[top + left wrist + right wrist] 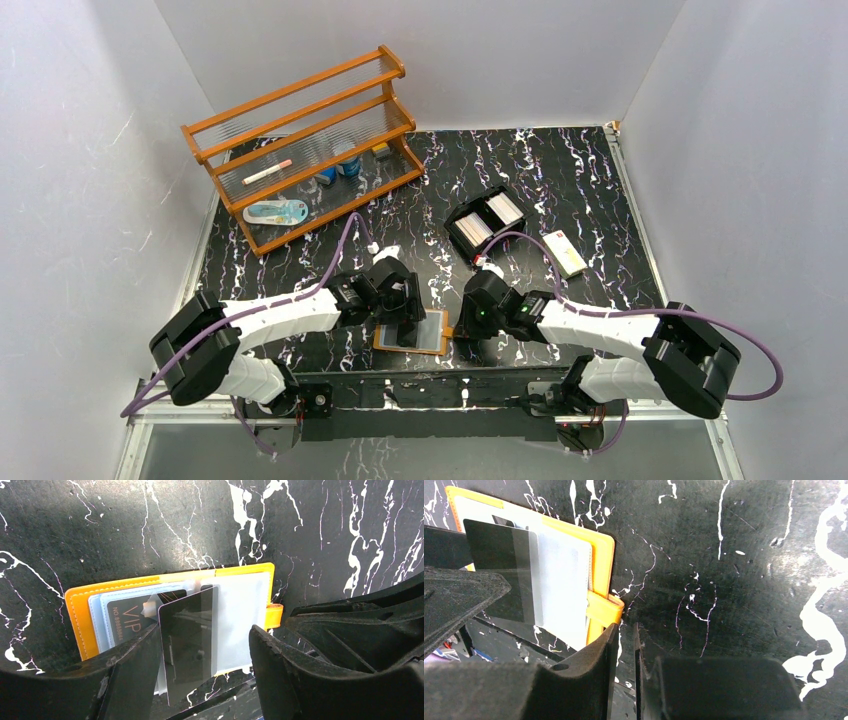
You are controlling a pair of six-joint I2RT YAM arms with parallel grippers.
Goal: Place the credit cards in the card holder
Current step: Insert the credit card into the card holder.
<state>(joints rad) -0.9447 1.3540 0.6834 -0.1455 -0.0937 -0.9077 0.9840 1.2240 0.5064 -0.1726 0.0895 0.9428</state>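
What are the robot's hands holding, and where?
Nothing looks gripped. A dark card stands between the left end effector's open fingers, touching only one. The right end effector, nearly shut, is empty.

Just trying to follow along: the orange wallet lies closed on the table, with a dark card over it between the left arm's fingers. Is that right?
Not quite. The card holder lies open, not closed: the left wrist view shows its clear sleeves spread flat, one holding a VIP card. The rest holds: a dark card is over it, between the left gripper's fingers.
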